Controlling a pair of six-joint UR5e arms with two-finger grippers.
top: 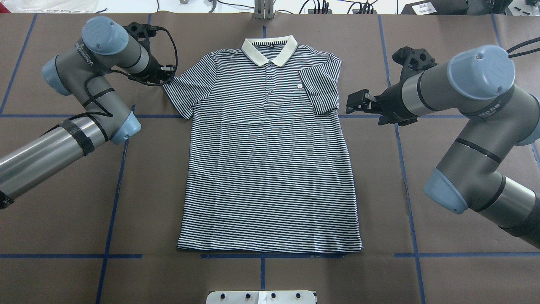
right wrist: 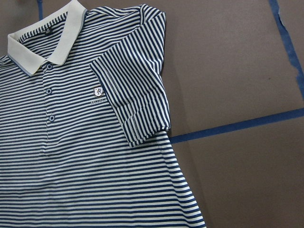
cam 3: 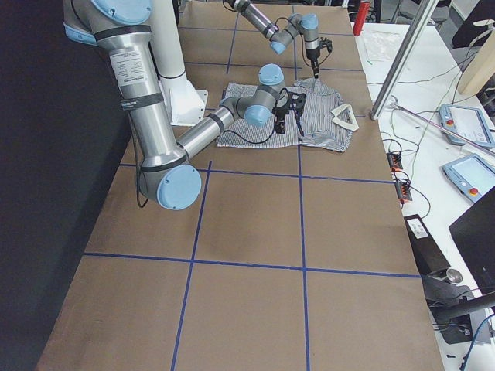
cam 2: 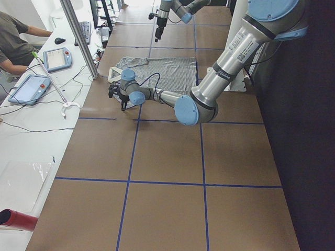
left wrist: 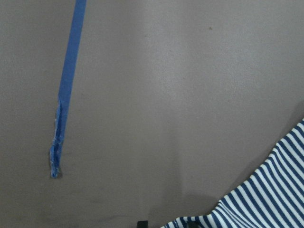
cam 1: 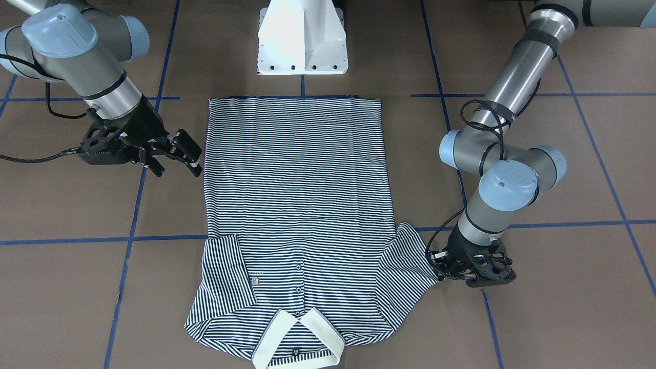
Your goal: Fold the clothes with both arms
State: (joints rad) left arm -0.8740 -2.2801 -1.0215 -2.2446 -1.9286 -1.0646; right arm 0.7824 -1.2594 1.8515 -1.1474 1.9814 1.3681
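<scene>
You're on the sleeve folds: the right gripper hangs spread and empty at the shirt's two o'clock, while the left gripper, its grip impossible to tell, meets the ten o'clock sleeve, which needs drawing inward.

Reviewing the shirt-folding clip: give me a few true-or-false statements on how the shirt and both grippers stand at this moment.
1. The polo shirt lies front up, buttons showing. True.
2. Both sleeves lie spread out flat. False: the right-side sleeve is folded in over the chest; only the left-side sleeve is spread.
3. The right gripper grips the hem. False: its jaws are open, beside the shirt and apart from it.
4. The left gripper is at the tip of the left-side sleeve. True.
</scene>
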